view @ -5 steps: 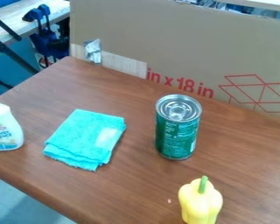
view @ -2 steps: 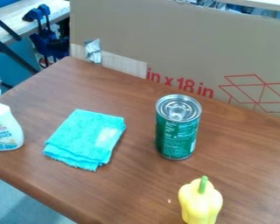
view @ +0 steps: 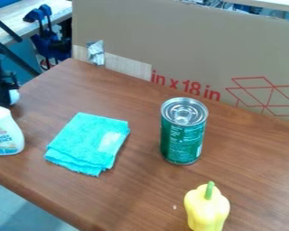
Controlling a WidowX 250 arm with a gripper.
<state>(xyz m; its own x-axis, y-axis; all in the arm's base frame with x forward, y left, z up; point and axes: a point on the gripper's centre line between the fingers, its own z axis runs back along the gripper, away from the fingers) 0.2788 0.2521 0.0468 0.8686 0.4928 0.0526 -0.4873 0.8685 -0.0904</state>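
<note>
The cloth (view: 90, 142) is turquoise, the can (view: 182, 140) green and silver, the pepper (view: 207, 208) yellow.

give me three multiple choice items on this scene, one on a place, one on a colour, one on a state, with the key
1. Where does the folded cloth lie, as the camera sees it?
A) between the bottle and the can
B) right of the can
C) on top of the can

2. What colour is the body of the pepper?
A) red
B) purple
C) yellow

3. How is the can placed?
A) lying on its side
B) standing upright
C) upside down on the cloth

Key:
1. A: the bottle is left of the cloth, the can right.
2. C: its body shows yellow.
3. B: its round top with the tab faces up.
</note>
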